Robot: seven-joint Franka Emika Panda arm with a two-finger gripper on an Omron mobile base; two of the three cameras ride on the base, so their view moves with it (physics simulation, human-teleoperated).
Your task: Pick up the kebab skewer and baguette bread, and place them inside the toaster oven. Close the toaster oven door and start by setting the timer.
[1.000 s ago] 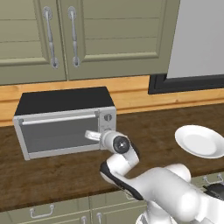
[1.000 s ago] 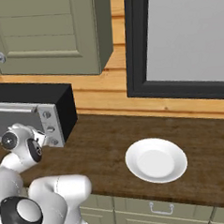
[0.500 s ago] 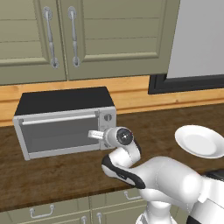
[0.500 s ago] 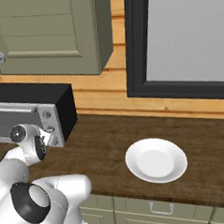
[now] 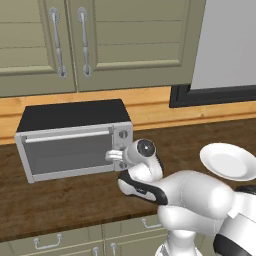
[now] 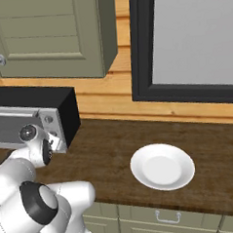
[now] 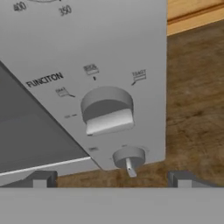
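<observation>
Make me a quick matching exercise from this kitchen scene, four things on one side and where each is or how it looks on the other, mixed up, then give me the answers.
1. toaster oven door
2. plate
3. gripper
4. function knob

A. open, at the oven's knob panel
B. closed
C. above the small bottom knob
D. bare, on the counter right of the oven

Pairs: 1-B, 2-D, 3-A, 4-C

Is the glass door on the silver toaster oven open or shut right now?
Shut: the glass door stands upright, flush with the silver toaster oven front, handle bar at top.
</observation>
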